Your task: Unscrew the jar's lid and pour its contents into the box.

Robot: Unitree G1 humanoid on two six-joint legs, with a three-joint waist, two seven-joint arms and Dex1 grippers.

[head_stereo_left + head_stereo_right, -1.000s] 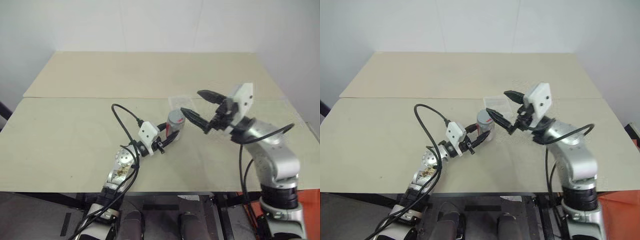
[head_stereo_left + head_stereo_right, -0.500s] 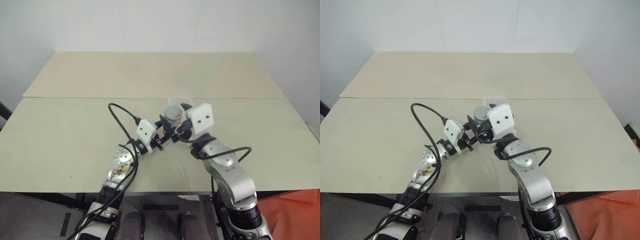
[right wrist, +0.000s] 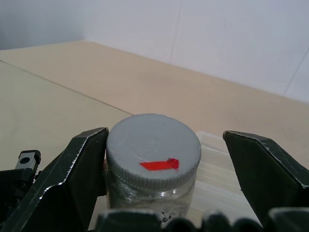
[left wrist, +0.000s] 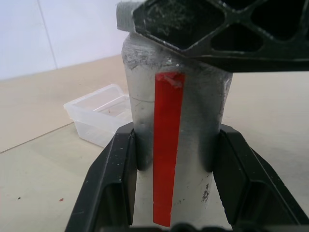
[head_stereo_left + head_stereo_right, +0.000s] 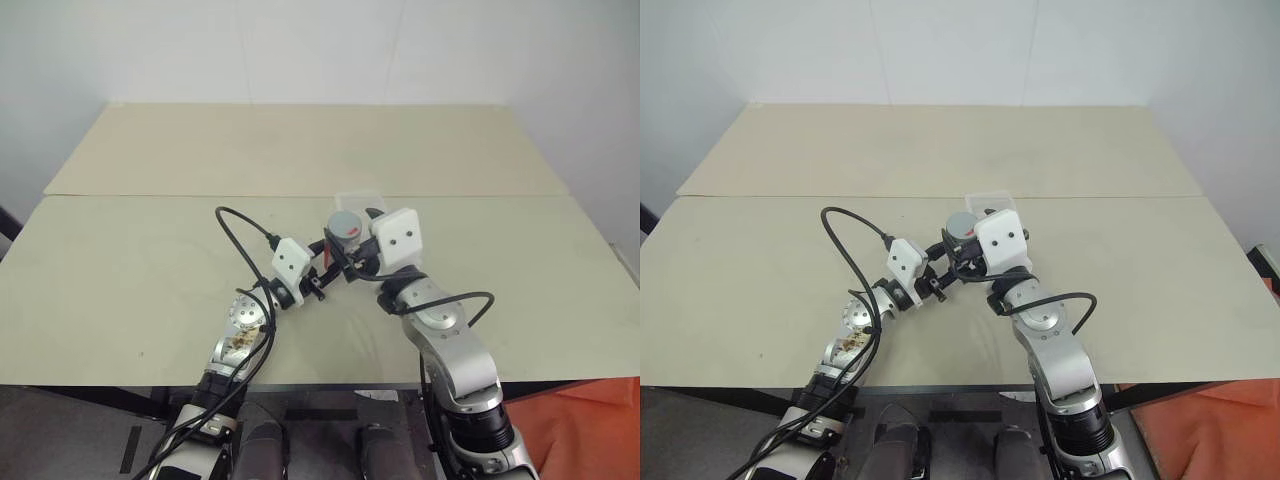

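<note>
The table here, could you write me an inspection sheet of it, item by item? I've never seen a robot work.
Surface: pale beige table made of two boards, with a seam across.
Job's things: jar upright, lid on; clear box just behind it, nothing seen inside.
Clutter: nothing seen.
Grippers: left gripper shut on the jar's body; right gripper open, one finger against the lid, the other apart from it.
Cables: black cable loops above the left arm; another by the right arm.
Surroundings: plain white wall behind the table.
</note>
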